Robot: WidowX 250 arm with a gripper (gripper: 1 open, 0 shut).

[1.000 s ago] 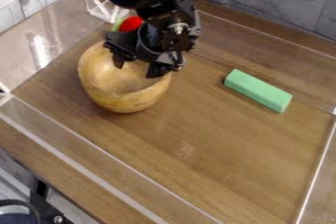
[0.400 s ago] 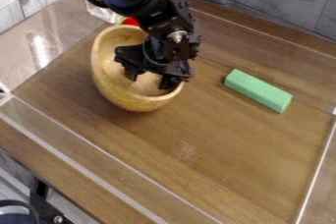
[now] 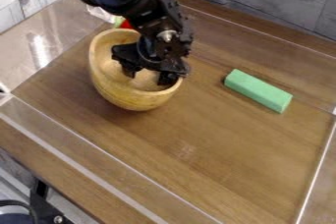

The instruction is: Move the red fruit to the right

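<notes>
Wooden bowl [image 3: 128, 83] sits under the fingers [image 3: 148, 63], grip unclear; green block [image 3: 257, 90] lies well right.

Single view only. Camera set high, off the near edge of the wooden tabletop [image 3: 197, 140], looking down at an angle toward the far edge. Table sits skewed in frame: far-left corner upper left, near-right corner cut off lower right. Medium distance; most of the tabletop visible.
</notes>
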